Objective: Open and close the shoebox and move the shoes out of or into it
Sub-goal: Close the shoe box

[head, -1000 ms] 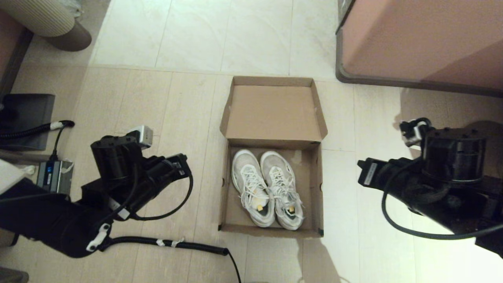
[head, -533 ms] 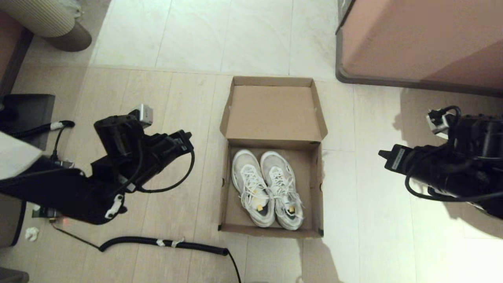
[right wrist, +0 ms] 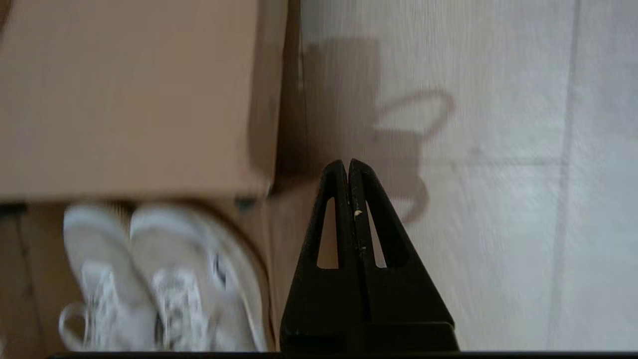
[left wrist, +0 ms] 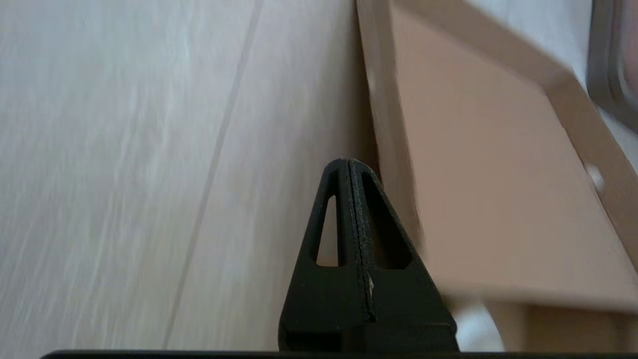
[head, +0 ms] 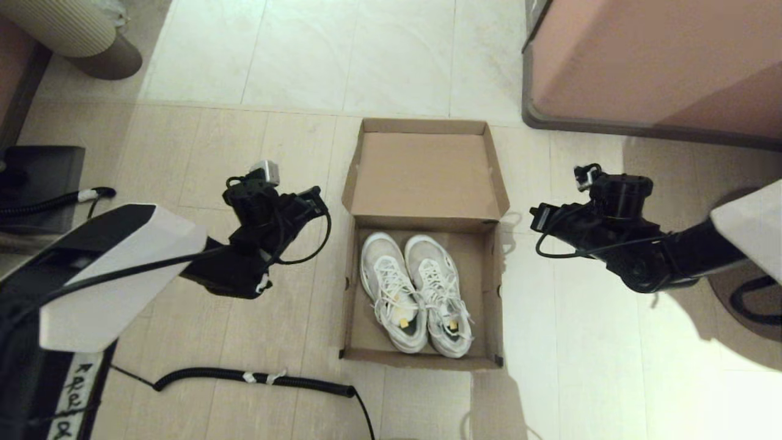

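Note:
The brown cardboard shoebox stands open on the floor, its lid folded back flat on the far side. The white lace-up shoes lie side by side inside it, toes toward the lid. My left gripper is shut and empty, hovering just off the box's left side near the hinge; the left wrist view shows it beside the lid's edge. My right gripper is shut and empty off the box's right side, seen in the right wrist view beside the shoes.
A large pinkish-brown furniture block stands at the back right. A black coiled cable lies on the floor in front of the box's left corner. A dark flat device sits at the far left, a ribbed grey object behind it.
Both arms have reached forward and inward, bringing the shut grippers close to the box's two sides near the hinge. Box and shoes have not moved.

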Motion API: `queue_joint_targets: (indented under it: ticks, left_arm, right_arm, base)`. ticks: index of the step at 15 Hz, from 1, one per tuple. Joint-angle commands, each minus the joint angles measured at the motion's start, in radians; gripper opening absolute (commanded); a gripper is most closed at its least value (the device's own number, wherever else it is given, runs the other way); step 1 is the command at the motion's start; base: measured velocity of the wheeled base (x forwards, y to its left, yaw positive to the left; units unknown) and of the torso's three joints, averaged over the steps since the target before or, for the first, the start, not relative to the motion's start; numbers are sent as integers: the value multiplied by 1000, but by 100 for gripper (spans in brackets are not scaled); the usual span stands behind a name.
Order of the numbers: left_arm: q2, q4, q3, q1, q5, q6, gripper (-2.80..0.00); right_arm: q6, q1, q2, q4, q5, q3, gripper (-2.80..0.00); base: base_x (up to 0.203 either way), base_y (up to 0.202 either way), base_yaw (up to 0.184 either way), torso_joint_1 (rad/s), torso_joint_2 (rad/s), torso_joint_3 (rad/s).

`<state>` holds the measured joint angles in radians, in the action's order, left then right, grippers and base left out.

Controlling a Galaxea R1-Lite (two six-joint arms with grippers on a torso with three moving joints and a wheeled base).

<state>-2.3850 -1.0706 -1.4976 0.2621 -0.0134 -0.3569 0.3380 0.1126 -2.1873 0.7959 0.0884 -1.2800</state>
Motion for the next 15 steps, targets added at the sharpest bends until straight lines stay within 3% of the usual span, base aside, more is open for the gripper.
queue_joint_targets:
  ticks: [1,4,7,11,13,15]
  left_arm:
    - [-142,-8,-129,-2,16,-5,-280]
    - [-251,6,-306,0,24,-37,-280]
    - [-304,48,-405,0,-12,-88,-280]
    - [-303,135,-411,-9,-239,-136,-280]
    - [-290,191,-415,-31,-377,-145,-280]
    - [-270,251,-421,-63,-510,-211,-280]
  right_arm:
    - [90,-6,-153,10,4,-104,-280]
    - [178,-7,-241,-7,15,-200,-280]
    - [312,-7,-254,-24,101,-256,-280]
    - [387,-7,-301,-85,169,-408,-280]
    - [408,-10,-306,-100,265,-437,-280]
    - [412,-23,-321,-102,331,-467,-280]
  base:
    - [0,0,0,0,0,0]
    - [0,0,0,0,0,0]
    - [0,0,0,0,0,0]
    - [0,0,0,0,0,0]
    - [0,0,0,0,0,0]
    - [0,0,0,0,0,0]
